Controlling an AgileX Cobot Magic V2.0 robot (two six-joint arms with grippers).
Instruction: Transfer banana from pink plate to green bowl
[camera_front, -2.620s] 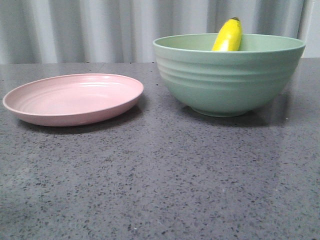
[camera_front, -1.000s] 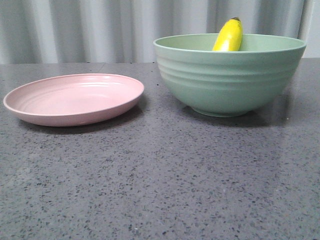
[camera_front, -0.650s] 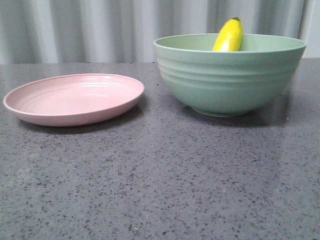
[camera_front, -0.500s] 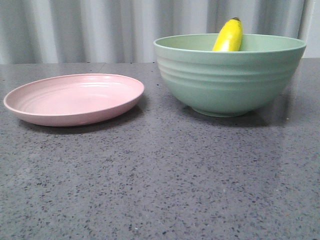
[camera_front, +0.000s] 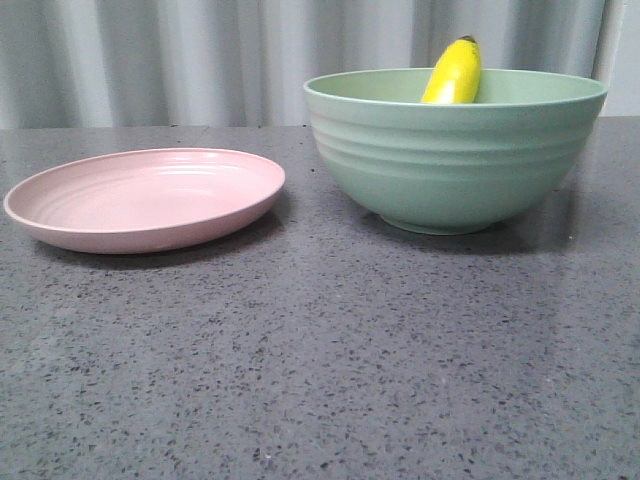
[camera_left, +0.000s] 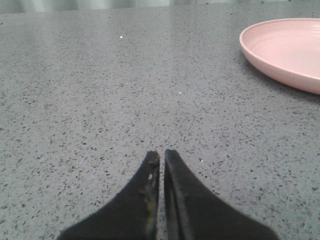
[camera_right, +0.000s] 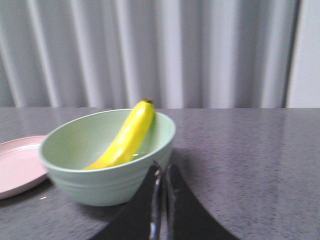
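Banana (camera_front: 453, 72) leans inside green bowl (camera_front: 455, 150), dark tip above rim. Pink plate (camera_front: 145, 198) sits beside it. Left gripper (camera_left: 161, 156) and right gripper (camera_right: 163, 168) both closed, holding nothing.

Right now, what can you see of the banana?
The banana is bright yellow, glossy and smooth, curved, with a dark tip at its upper end. It lies inside the bowl, leaning on the inner wall, its tip poking above the rim. Its lower end rests in the bowl. Neither hand touches it.

Left pincer (camera_left: 160, 157): two matte black fingers tapering to narrow pointed tips, inner edges scuffed with pale flecks. Right pincer (camera_right: 162, 170): same black, wedge-shaped fingers.
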